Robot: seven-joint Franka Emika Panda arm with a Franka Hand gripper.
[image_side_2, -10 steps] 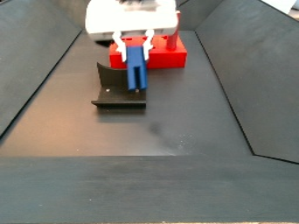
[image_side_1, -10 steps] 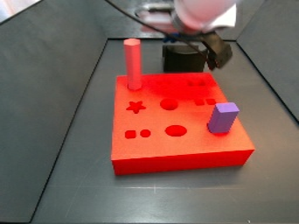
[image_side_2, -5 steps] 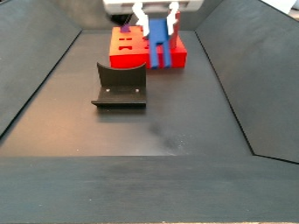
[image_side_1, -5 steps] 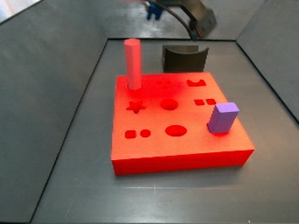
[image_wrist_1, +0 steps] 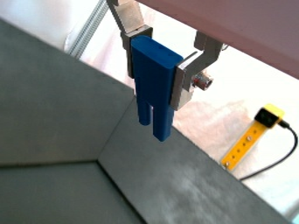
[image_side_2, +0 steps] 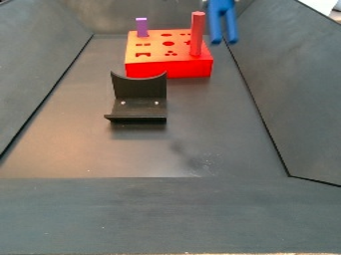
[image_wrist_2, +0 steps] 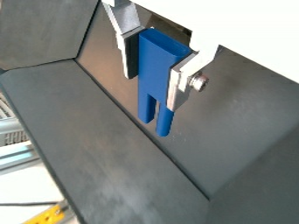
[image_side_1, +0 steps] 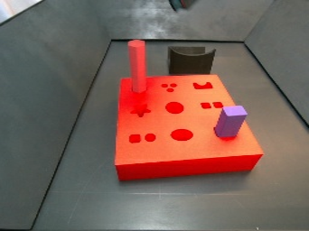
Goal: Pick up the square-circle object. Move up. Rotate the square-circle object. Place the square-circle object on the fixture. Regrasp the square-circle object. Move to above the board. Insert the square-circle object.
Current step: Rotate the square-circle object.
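Gripper clamps 1 square-circle object, its 2 legs pointing down, at top edge of side view. 1 board, 1 fixture below.

Gripper: flat silver fingers, one screw

The floor is dark grey and flat, with sloping dark walls around it. The board lies right on the floor. It is a big red slab with holes cut in its top. Behind it the fixture stands on the floor too, just beside the board's far edge; there is a gap between them. The gripper is up in the air, nowhere near the floor.
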